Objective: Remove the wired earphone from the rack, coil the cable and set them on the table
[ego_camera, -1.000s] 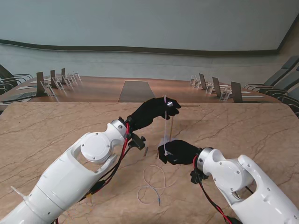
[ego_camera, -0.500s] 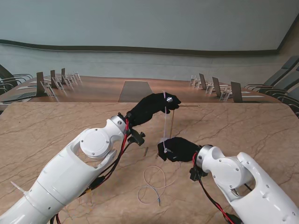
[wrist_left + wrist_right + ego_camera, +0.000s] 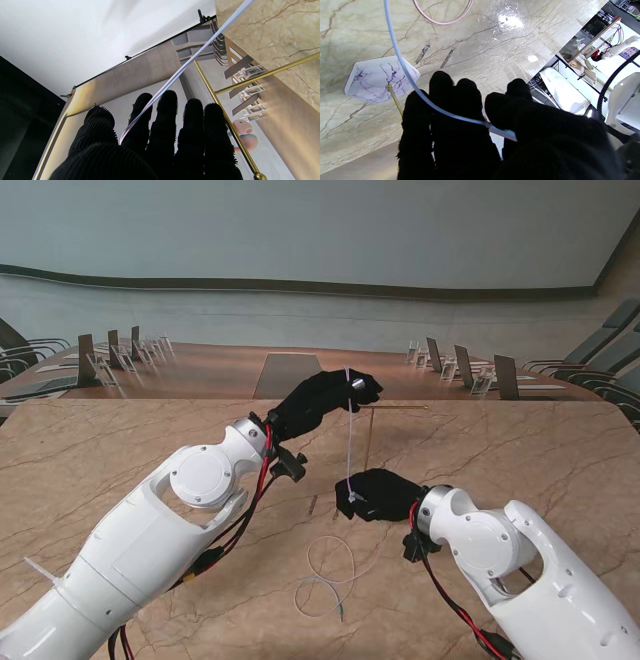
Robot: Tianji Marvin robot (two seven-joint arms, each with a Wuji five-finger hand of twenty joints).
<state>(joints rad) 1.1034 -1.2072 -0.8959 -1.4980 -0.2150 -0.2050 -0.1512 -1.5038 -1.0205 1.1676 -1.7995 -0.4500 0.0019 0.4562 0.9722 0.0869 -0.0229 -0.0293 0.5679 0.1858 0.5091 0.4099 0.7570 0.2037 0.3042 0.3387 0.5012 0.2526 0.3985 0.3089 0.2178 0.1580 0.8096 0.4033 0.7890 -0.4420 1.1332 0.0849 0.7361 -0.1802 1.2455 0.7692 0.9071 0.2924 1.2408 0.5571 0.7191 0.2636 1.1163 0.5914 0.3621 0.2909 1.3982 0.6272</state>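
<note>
So the lift-off step is what's in hand here: the white cable (image 3: 349, 450) is stretched pretty much taut between the two hands, with the left hand (image 3: 322, 404) held high by the top bar of the thin brass rack (image 3: 368, 438) and the right hand (image 3: 377, 495) low, close to the rack's base. The left hand's fingers (image 3: 167, 117) are seen nearly straight in its wrist view, the cable running across them, so whether it's actually pinched there can't be told. The right hand is clamped on the cable near its splitter piece (image 3: 502, 132), which is pressed against the fingers. The pink earbuds (image 3: 242, 127) are glimpsed just beyond the left fingertips, seemingly still by the rack bar. The cable's tail is lying in a loose loop (image 3: 330, 565) on the bench (image 3: 120, 450), on the near side of the right hand. Next, the buds probably need to be drawn clear of the bar, then the slack gathered into coils; a snag on the bar is the risk.
</note>
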